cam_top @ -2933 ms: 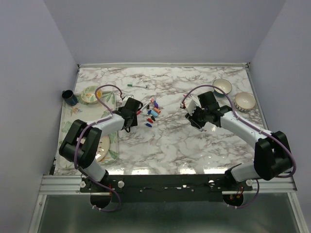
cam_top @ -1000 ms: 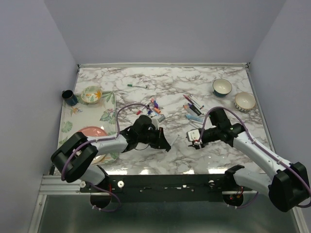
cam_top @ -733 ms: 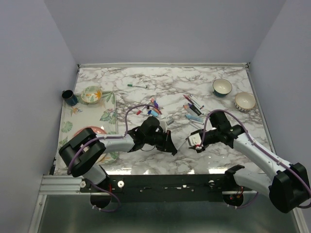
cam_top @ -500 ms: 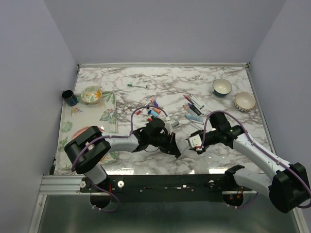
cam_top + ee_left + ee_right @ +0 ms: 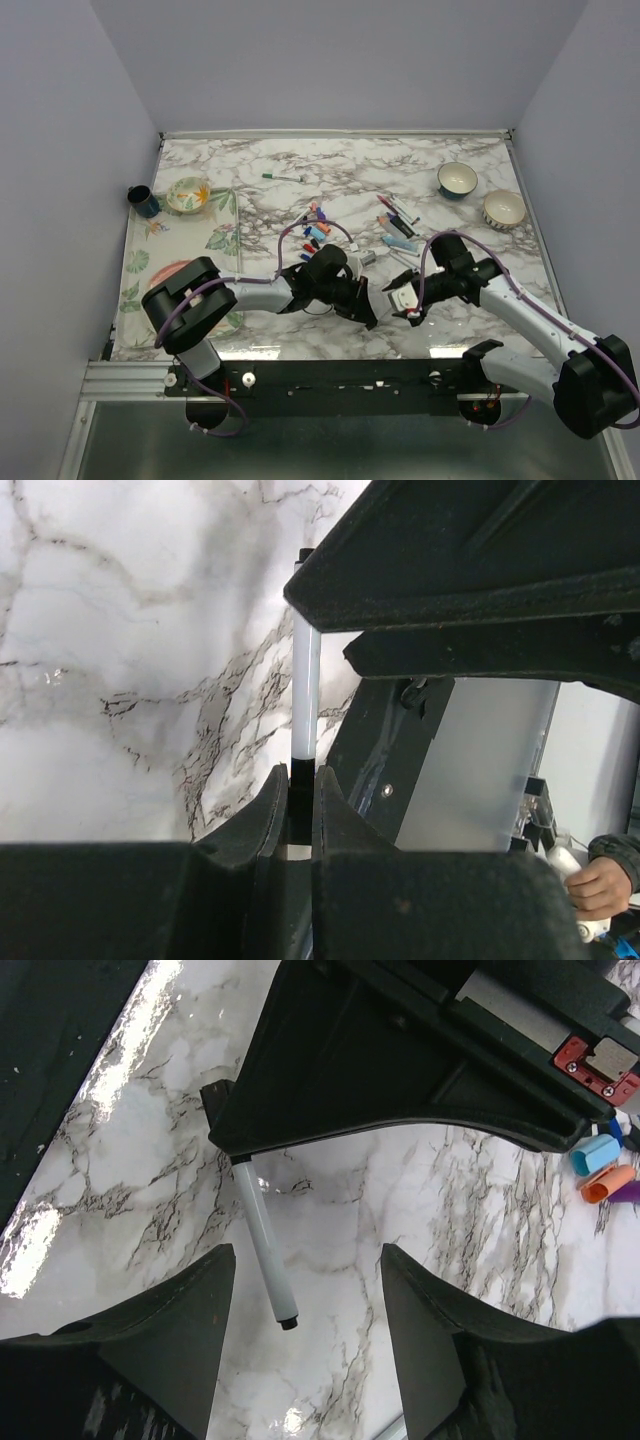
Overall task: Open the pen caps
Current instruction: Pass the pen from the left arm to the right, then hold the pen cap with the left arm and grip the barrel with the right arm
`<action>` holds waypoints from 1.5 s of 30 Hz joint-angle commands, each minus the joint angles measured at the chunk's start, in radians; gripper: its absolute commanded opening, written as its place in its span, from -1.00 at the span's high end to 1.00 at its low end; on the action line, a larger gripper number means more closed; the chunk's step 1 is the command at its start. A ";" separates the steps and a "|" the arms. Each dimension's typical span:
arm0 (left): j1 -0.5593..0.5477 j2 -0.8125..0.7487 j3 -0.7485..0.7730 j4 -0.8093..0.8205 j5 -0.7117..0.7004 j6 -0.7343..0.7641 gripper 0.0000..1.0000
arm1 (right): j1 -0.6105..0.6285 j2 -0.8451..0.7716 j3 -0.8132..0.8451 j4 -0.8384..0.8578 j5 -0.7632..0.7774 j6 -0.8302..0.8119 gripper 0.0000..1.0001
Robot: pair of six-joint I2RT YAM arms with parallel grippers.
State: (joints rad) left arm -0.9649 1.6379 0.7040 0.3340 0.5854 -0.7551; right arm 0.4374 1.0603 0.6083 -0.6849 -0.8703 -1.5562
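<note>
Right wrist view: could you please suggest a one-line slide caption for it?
Open right gripper faces a thin white pen clamped by the left gripper above the marble table.

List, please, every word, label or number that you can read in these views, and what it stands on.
None: no view shows legible text.
White pen in the left gripper: no print visible.
Pen caps: plain where they show close up; the rest are too small to tell.

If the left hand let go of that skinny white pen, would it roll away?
Probably. The white pen looks round and smooth, and the marble table is flat and glossy, so it would likely roll. It seems stiff too: it juts out straight though the left hand pinches only one end.
</note>
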 commanded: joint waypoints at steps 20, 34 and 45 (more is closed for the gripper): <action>-0.028 -0.013 0.074 -0.059 0.007 0.033 1.00 | 0.098 0.064 -0.028 -0.002 0.111 -0.024 0.37; 0.029 -0.116 0.029 -0.067 -0.090 0.025 1.00 | 0.127 0.072 0.007 -0.001 0.110 0.051 0.99; 0.068 -0.297 -0.063 -0.029 -0.237 0.005 -0.04 | 0.126 0.049 0.051 0.042 0.068 0.217 0.99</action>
State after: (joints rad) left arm -0.9245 1.4376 0.6746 0.2535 0.4557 -0.7448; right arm 0.5575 1.1172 0.6415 -0.6159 -0.7956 -1.4368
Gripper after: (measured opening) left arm 0.337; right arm 0.078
